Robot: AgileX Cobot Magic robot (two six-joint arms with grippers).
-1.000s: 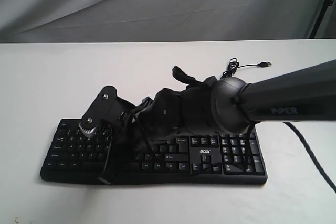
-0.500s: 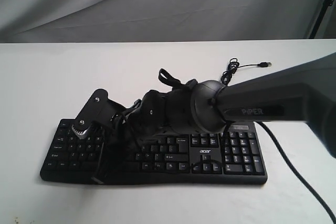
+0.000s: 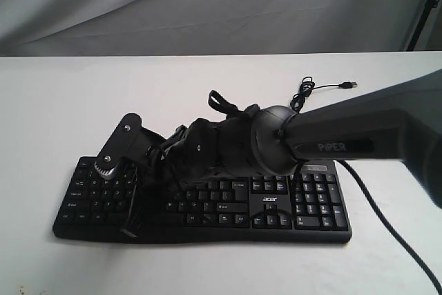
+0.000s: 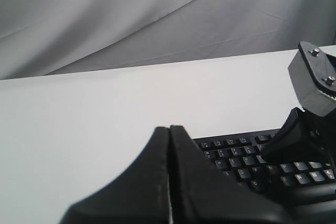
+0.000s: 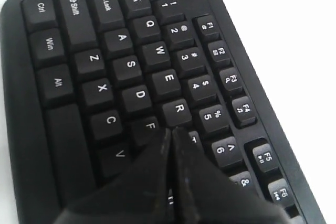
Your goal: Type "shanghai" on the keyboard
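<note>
The black keyboard (image 3: 304,205) lies on the white table (image 3: 69,101), its "acer" logo facing the front. My right arm (image 3: 359,136) reaches across it from the right. My right gripper (image 3: 132,226) points down over the left half of the keys. In the right wrist view the keyboard (image 5: 79,35) fills the picture and the right gripper (image 5: 171,129) is shut with nothing in it, its tips by the R and F keys. The left gripper (image 4: 169,128) is shut and empty, off the keyboard's (image 4: 236,153) left end. It does not show in the exterior view.
The keyboard's thin USB cable (image 3: 324,88) lies coiled behind its right end. A thick black arm cable (image 3: 394,226) runs over the table at the right. Grey cloth (image 3: 207,5) hangs behind the table. The right arm's wrist mount (image 4: 315,82) shows in the left wrist view.
The right arm shifted slightly left, keeping its gripper over the left keys. Over the last half second it has hardly moved.
</note>
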